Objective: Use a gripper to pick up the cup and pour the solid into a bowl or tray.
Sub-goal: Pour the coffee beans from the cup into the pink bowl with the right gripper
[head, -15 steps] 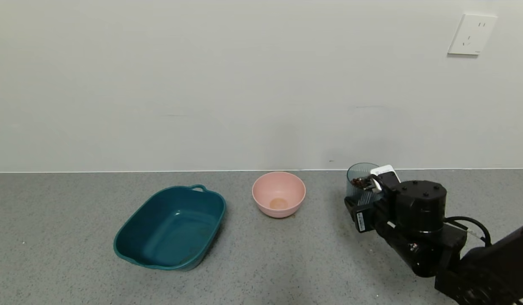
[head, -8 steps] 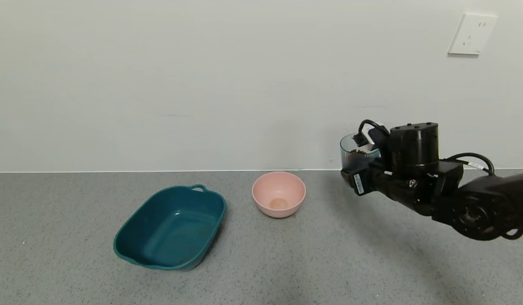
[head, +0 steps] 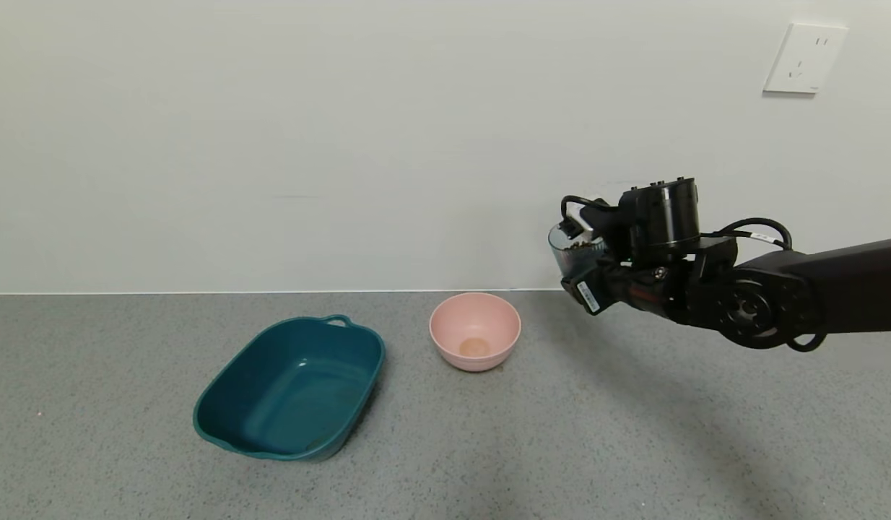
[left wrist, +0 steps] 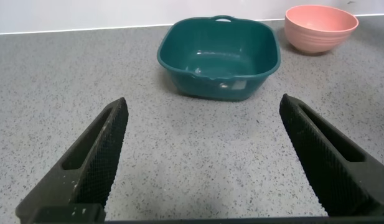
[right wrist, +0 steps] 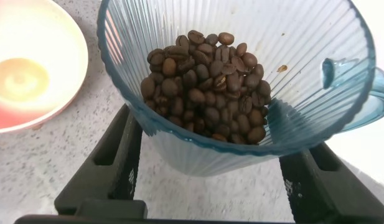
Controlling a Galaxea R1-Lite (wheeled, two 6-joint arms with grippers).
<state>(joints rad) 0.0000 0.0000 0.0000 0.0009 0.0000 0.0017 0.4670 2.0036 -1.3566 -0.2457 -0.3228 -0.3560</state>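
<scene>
My right gripper [head: 583, 271] is shut on the cup [head: 570, 253], a ribbed translucent blue-grey mug, and holds it upright in the air, above the counter and to the right of the pink bowl [head: 475, 331]. The right wrist view shows the cup [right wrist: 241, 149] between the black fingers [right wrist: 114, 158], with the solid [right wrist: 207, 87], dark brown beans, heaped inside, and the bowl [right wrist: 30, 68] empty beside and below. My left gripper [left wrist: 204, 155] is open and empty, well above the counter, facing the tray.
A teal oblong tray [head: 290, 386] with handles stands left of the pink bowl; it also shows in the left wrist view [left wrist: 220, 56]. The grey speckled counter [head: 489, 448] runs to a white wall with a socket [head: 804, 58].
My right gripper has lifted the cup off the counter, raising it and carrying it left toward the pink bowl.
</scene>
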